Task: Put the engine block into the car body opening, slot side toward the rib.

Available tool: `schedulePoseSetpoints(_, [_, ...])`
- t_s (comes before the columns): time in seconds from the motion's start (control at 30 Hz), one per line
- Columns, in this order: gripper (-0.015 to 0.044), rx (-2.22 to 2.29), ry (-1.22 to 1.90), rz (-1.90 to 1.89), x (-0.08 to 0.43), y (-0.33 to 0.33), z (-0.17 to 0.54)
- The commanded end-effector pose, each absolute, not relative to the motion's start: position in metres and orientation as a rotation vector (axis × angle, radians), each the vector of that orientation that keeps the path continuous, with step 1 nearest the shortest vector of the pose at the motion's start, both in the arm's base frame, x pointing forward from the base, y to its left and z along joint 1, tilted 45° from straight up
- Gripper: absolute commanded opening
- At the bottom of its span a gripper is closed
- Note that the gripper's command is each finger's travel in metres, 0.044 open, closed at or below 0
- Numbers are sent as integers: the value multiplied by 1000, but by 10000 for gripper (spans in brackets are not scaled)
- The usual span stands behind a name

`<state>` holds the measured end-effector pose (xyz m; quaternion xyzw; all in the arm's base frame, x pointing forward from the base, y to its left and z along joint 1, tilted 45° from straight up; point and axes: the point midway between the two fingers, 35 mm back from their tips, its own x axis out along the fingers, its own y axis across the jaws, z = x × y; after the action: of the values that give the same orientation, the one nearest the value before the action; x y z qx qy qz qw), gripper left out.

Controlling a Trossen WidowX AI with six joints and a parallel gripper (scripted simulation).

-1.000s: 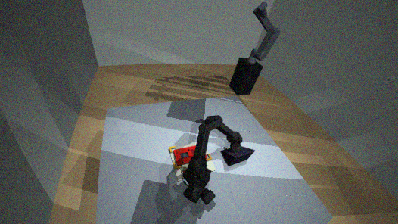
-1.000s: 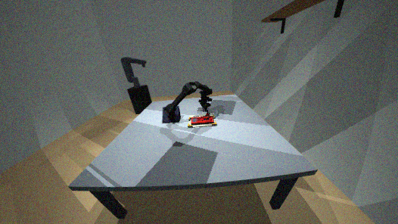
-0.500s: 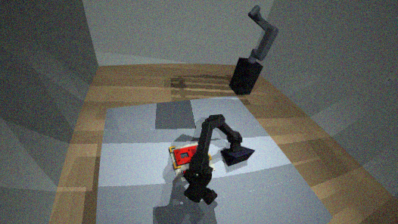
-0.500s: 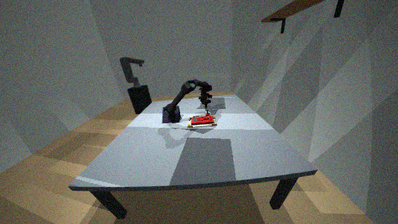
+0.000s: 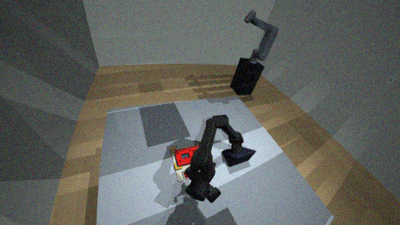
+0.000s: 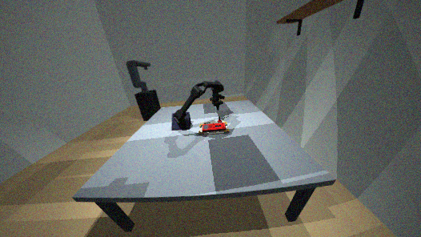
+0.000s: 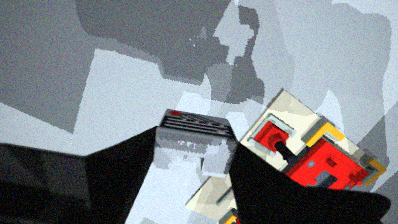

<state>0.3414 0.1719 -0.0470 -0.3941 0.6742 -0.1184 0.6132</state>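
My gripper (image 7: 194, 137) (image 6: 219, 116) is shut on the grey engine block (image 7: 194, 138), with one black finger at each end of it. The block's top shows dark slots and a small red spot. I cannot tell whether it touches the table. The car body (image 7: 295, 106) (image 6: 214, 126) (image 5: 183, 161), cream, red and yellow, lies just beside the right finger in the wrist view, and that finger hides part of it. The opening and the rib cannot be made out clearly. In the top view the arm covers the fingertips and the block.
The table (image 5: 129, 190) (image 6: 176, 176) carries the arm's dark base (image 5: 238, 156) (image 6: 181, 122) close to the car body. Shadows lie across the table. A second arm on a black pedestal (image 5: 247, 77) (image 6: 148, 105) stands beyond the table, and a wooden shelf (image 6: 310, 11) is on the wall.
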Motion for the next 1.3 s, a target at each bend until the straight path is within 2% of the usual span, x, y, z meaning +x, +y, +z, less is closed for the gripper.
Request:
schedulePoseSetpoints(0.0, [0, -905, 1561, -281, 340, 179, -38])
schedulePoseSetpoints(0.33, [0, -914, 1570, -296, 334, 196, -14])
schedulePoseSetpoints(0.87, [0, -915, 1532, -276, 334, 185, -26])
schedulePoseSetpoints(1.27, [0, -910, 1254, -116, 328, 183, -29])
